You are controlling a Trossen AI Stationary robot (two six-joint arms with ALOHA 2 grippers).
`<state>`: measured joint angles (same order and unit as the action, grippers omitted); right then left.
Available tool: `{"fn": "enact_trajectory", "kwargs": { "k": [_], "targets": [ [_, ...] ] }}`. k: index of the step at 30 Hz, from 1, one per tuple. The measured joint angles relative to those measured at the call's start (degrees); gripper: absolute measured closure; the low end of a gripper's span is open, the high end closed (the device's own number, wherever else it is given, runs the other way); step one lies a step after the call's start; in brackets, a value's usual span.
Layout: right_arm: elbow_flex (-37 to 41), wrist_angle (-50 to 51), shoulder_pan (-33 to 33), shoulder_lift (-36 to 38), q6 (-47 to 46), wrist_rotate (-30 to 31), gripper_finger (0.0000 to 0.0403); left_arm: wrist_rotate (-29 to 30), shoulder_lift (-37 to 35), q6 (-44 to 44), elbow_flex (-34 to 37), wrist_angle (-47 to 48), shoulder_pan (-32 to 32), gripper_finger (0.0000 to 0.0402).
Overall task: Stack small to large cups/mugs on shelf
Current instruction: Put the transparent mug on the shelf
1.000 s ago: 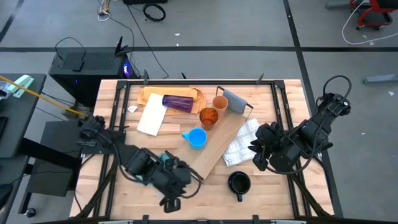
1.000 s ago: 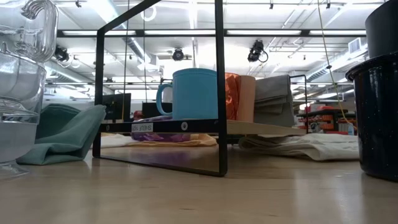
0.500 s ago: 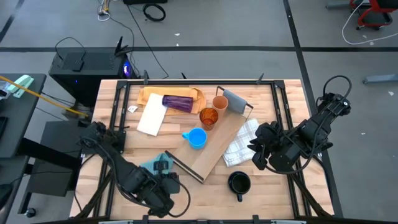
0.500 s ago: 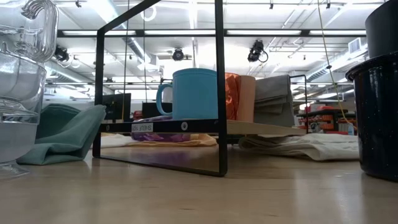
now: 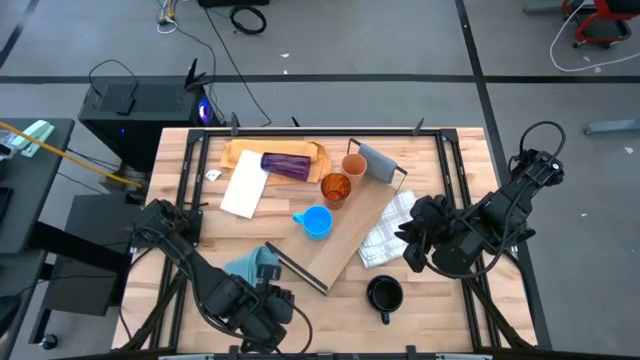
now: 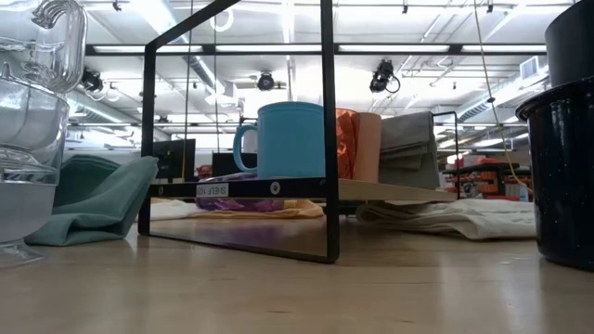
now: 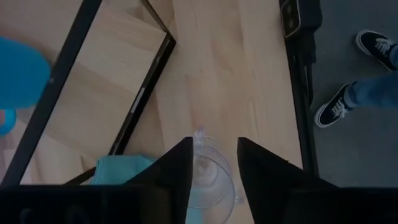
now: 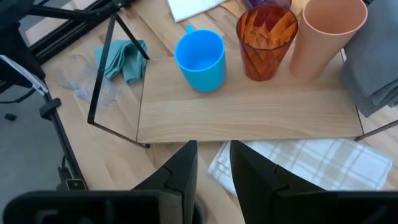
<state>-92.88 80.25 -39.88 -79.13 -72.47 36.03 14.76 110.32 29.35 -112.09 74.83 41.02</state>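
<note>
left gripper [image 7: 212, 163] jaws apart over clear cups [image 7: 208, 177] | grasp probably not made | risk: glass slips, tips | right gripper [image 8: 212, 163] apart, waiting

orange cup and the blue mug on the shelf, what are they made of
The orange cup looks like translucent amber plastic: light passes through its faceted wall. The blue mug is opaque with a matte, even light-blue surface, likely plastic or glazed ceramic; which one cannot be told.
</note>
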Motion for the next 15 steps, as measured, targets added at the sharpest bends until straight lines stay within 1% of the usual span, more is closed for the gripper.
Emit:
{"fn": "enact_trajectory", "kwargs": {
  "k": [7,12,15],
  "targets": [
    [0.0,-1.5,0.0,0.0,0.0,0.3,0.0301,-1.4,0.0,0.2,0.6,-0.4,-1.7,0.0224],
    [0.0,-1.8,0.0,0.0,0.1,1.0,0.0307,-8.0,0.0,1.6,5.0,-1.1,-3.0,0.0198],
    [0.0,-1.8,0.0,0.0,0.1,1.0,0.031,-9.4,0.0,1.5,7.8,-1.8,-3.0,0.0194]
  ]
}}
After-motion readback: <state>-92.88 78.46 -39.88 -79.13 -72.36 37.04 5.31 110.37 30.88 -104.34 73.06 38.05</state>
